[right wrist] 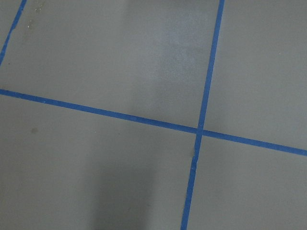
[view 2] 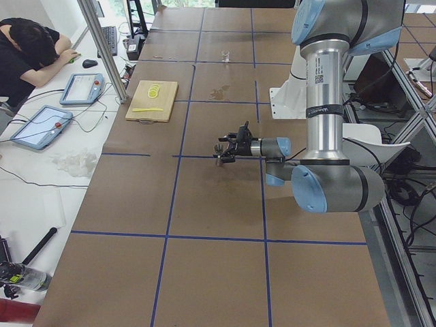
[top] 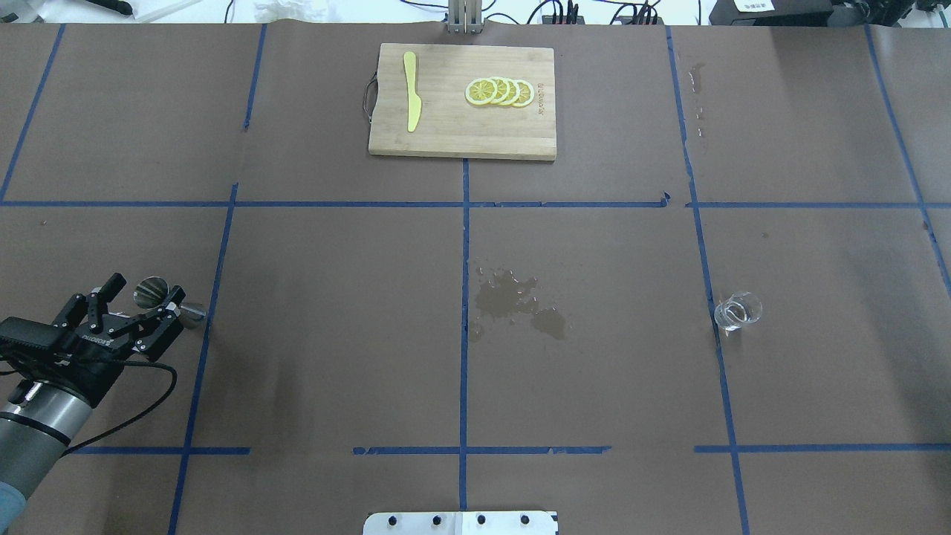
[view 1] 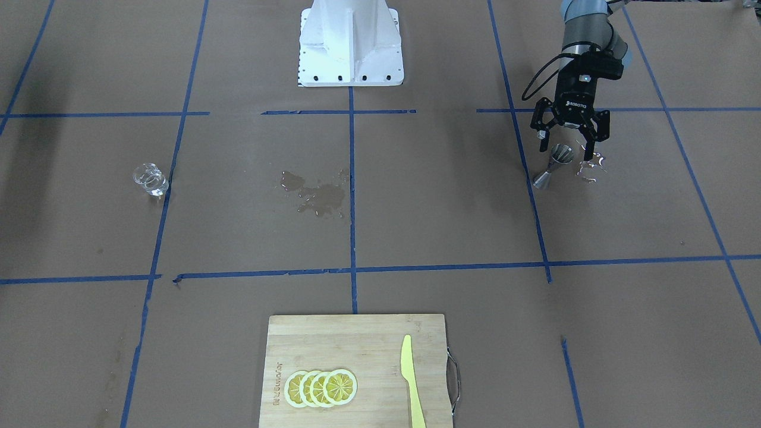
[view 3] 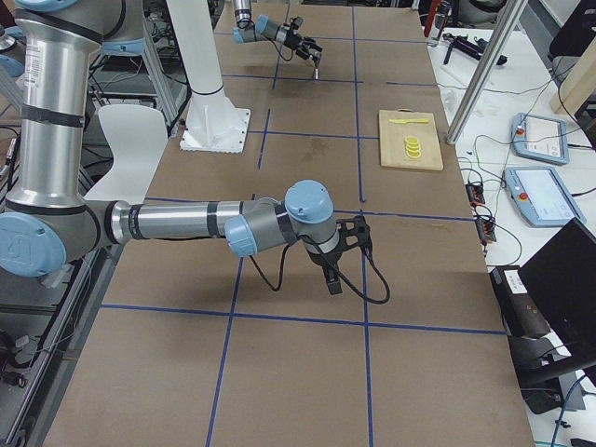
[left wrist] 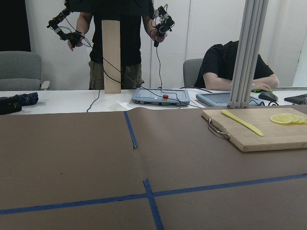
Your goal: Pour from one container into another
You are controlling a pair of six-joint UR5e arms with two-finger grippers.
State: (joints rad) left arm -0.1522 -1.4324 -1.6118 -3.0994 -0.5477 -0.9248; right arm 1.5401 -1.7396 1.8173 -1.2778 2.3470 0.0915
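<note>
At the left end of the worktop [top: 334, 357], the left end effector [view 1: 568, 141] is spread wide and holds nothing. Its jaws seem to straddle the upper cup of the upright metal jigger [view 1: 553, 166], though contact is hard to judge. The clear glass [top: 738, 310] stands well apart on the right side, beyond a wet patch [top: 513, 301] near the middle. This looks like the grasping step, with no pouring done yet. The next move calls for closing squarely on the jigger, lifting it level and carrying it across. The right end effector [view 3: 335, 261] hangs low over bare paper; it is fully open.
</note>
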